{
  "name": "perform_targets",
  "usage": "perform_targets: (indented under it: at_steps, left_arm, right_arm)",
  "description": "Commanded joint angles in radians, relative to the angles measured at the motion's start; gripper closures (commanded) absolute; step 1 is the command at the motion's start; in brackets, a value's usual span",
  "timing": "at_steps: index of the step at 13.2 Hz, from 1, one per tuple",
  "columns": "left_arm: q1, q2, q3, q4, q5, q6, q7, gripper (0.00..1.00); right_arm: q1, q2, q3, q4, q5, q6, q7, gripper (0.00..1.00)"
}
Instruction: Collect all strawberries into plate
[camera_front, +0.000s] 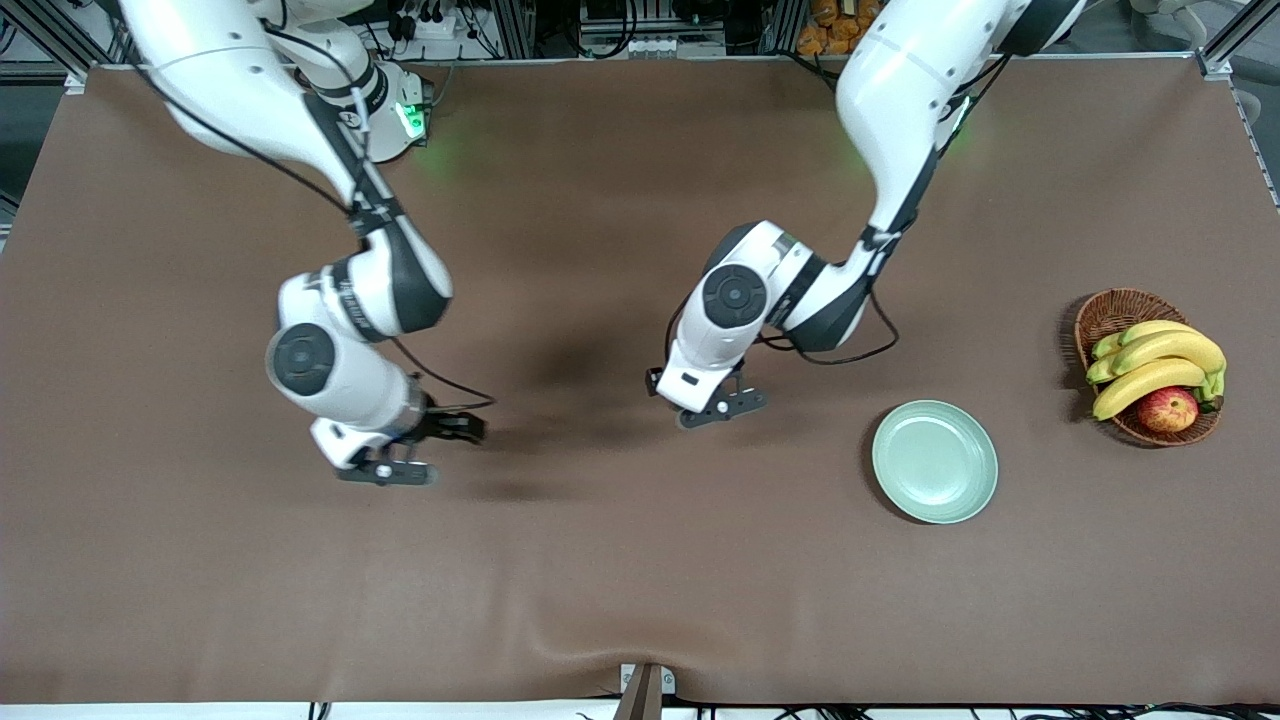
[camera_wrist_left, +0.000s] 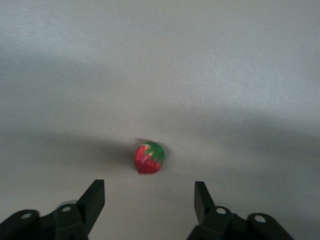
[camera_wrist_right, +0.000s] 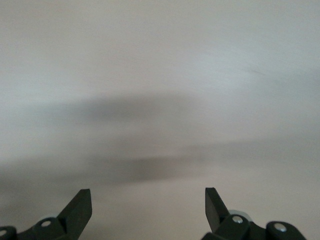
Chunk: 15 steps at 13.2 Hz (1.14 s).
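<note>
1. The left gripper (camera_front: 722, 405) is hovering low over the brown surface (camera_front: 600, 580) near the middle, its fingers (camera_wrist_left: 95, 200) standing apart and holding nothing
2. In the left wrist view one strawberry (camera_wrist_left: 148, 158), red with a green cap, is lying on the surface just ahead of the gap between those fingers; in the front view it is not showing, probably because the left gripper is hiding it
3. The plate (camera_front: 935, 462), pale green and holding nothing, is sitting toward the left arm's end of the surface, near the left gripper but apart from it
4. The right gripper (camera_front: 395, 465) is moving over bare surface toward the right arm's end, fingers (camera_wrist_right: 80, 207) apart; no berry is appearing in its wrist view
5. A wicker basket (camera_front: 1110, 310) of bananas (camera_front: 1150, 365) and an apple (camera_front: 1168, 408) is resting farther toward the left arm's end than the plate
6. Judging by this, the first pick is only beginning: no berries are lying in the plate, and only one is visible
7. The next move is calling for the left gripper to centre on the berry, lower, and close gently, since it is small and may roll
</note>
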Motion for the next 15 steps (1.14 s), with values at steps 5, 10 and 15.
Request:
perform_targets:
  at_steps: [5, 10, 15]
  left_arm:
    - [-0.026, 0.101, 0.013, 0.057, 0.070, 0.064, 0.008, 0.40]
    - [-0.009, 0.083, 0.013, 0.044, 0.138, 0.068, 0.011, 1.00]
    - [0.176, -0.115, -0.001, 0.009, 0.133, -0.248, 0.220, 1.00]
  right_arm:
    - [-0.211, -0.216, -0.008, -0.394, -0.032, -0.050, -0.116, 0.00]
    - [-0.308, -0.175, -0.006, -0.402, -0.031, -0.157, -0.187, 0.00]
    - [-0.330, -0.095, -0.005, -0.401, -0.011, -0.147, -0.185, 0.00]
